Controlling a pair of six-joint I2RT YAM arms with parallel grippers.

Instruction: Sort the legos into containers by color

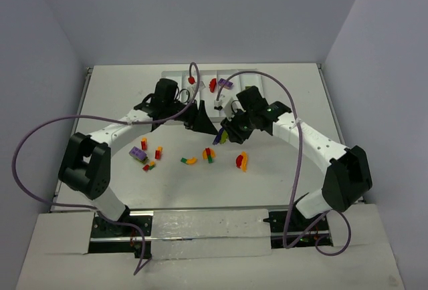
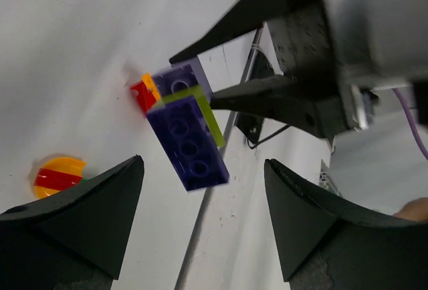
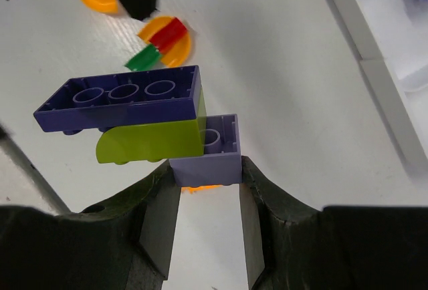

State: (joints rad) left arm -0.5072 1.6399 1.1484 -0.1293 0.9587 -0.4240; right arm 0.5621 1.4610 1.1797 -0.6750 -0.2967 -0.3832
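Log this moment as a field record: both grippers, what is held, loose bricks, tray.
right gripper: shut on a small light purple plastic brick
attached to it: lime green curved brick and dark purple rectangular brick, apparently clear of the white table
left gripper: open, pointed at that stack, not touching
loose bricks: several mixed-colour clusters on the table
white plastic tray: behind the arms, partly hidden

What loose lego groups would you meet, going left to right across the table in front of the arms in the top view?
purple brick → red-and-orange brick → green-and-orange pair → orange, red and green cluster → red-and-orange curved pair
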